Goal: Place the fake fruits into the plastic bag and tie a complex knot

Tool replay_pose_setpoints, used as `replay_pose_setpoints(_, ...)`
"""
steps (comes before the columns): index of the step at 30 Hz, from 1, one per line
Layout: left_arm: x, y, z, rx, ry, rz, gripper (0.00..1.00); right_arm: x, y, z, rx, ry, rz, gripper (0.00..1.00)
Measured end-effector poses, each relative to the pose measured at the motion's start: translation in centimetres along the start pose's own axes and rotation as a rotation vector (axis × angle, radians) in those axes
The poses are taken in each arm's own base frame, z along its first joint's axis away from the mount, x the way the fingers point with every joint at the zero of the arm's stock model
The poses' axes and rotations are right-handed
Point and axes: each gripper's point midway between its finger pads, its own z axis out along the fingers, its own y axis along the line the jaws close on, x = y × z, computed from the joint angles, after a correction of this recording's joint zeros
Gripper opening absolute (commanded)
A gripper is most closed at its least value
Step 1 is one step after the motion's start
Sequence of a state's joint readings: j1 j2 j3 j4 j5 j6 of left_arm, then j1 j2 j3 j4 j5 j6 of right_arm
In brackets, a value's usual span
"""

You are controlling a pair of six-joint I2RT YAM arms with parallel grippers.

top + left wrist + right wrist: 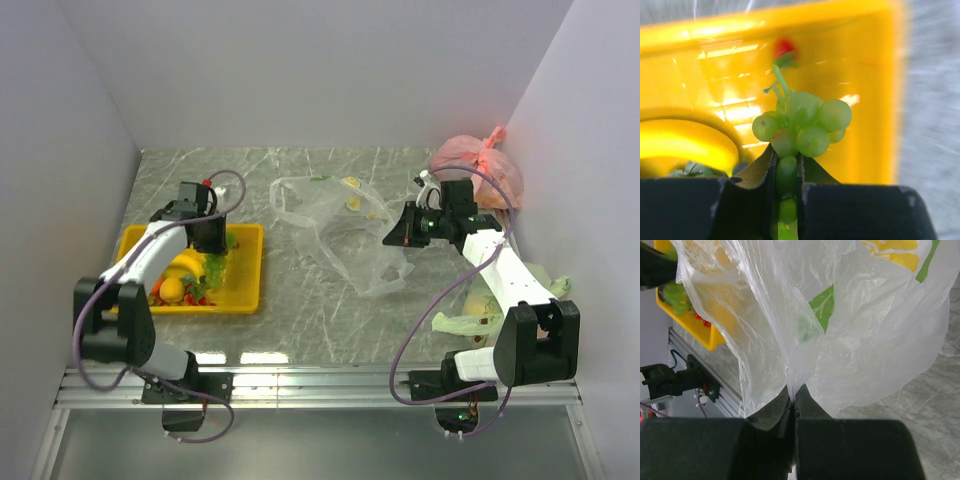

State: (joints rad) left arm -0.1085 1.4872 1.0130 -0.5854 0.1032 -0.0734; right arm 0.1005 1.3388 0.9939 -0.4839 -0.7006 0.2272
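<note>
The yellow tray (245,275) at the left holds a banana (186,264), a yellow round fruit (172,290) and small red berries (203,298). My left gripper (786,170) is shut on the green grape bunch (802,125) and holds it just above the tray (860,60); a red berry (784,46) lies beyond. In the top view that gripper (214,245) is over the tray's right part. The transparent plastic bag (345,225) lies in the middle of the table. My right gripper (392,236) is shut on its film (790,340) at the bag's right edge.
A pink knotted bag (478,165) sits at the back right corner. Pale green bags (480,310) lie by the right arm's base. White walls close in the table on three sides. A metal rail (320,385) runs along the near edge.
</note>
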Motion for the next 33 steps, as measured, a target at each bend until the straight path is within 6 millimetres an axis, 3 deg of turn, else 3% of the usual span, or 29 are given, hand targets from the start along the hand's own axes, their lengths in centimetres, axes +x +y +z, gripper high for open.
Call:
replay_pose_setpoints(4, -3.9, -3.1, -6.1, 0.139, -0.176, 0.04, 0.0, 0.1, 0.1, 0.0, -0.006, 0.003, 0.002, 0.0)
replay_pose_setpoints(7, -7.0, -6.8, -11.8, 0.316, -0.336, 0.13, 0.01, 0.1, 0.3, 0.0, -0.016, 0.007, 0.005, 0.0)
replay_pose_setpoints(12, -9.9, -15.2, -20.3, 0.606, -0.588, 0.361, 0.0, 0.3, 0.9, 0.0, -0.054, 0.021, 0.016, 0.0)
replay_pose_setpoints(15, -10.1, -21.4, -23.0, 0.784, -0.665, 0.517, 0.0, 0.7, 1.3, 0.2, -0.089, 0.044, 0.027, 0.0)
replay_pose_setpoints(17, -10.1, -24.6, -23.3, 0.873, -0.69, 0.594, 0.0, 1.0, 1.5, 0.4, -0.107, 0.062, 0.038, 0.0)
replay_pose_setpoints(19, -10.2, -27.2, -22.2, 0.924, -0.7, 0.65, 0.01, 1.3, 1.8, 0.4, -0.133, 0.08, 0.045, 0.0)
replay_pose_setpoints(23, -10.0, -31.8, -17.5, 0.984, -0.681, 0.737, 0.04, 1.7, 2.8, 0.0, -0.188, 0.111, 0.044, 0.0)
replay_pose_setpoints(27, -9.0, -34.7, -12.2, 0.987, -0.644, 0.8, 0.16, 1.9, 3.9, -0.6, -0.244, 0.143, 0.031, 0.0)
replay_pose_setpoints(30, -8.2, -35.3, -9.2, 0.958, -0.614, 0.849, 0.46, 2.0, 4.3, -1.1, -0.267, 0.156, 0.023, 0.0)
replay_pose_setpoints(32, -7.9, -35.0, -8.3, 0.934, -0.599, 0.868, 0.87, 2.1, 4.4, -1.3, -0.274, 0.161, 0.023, 0.0)
replay_pose_setpoints(33, -7.9, -34.7, -8.1, 0.919, -0.594, 0.871, 0.99, 2.2, 4.3, -1.4, -0.275, 0.163, 0.025, 0.0)
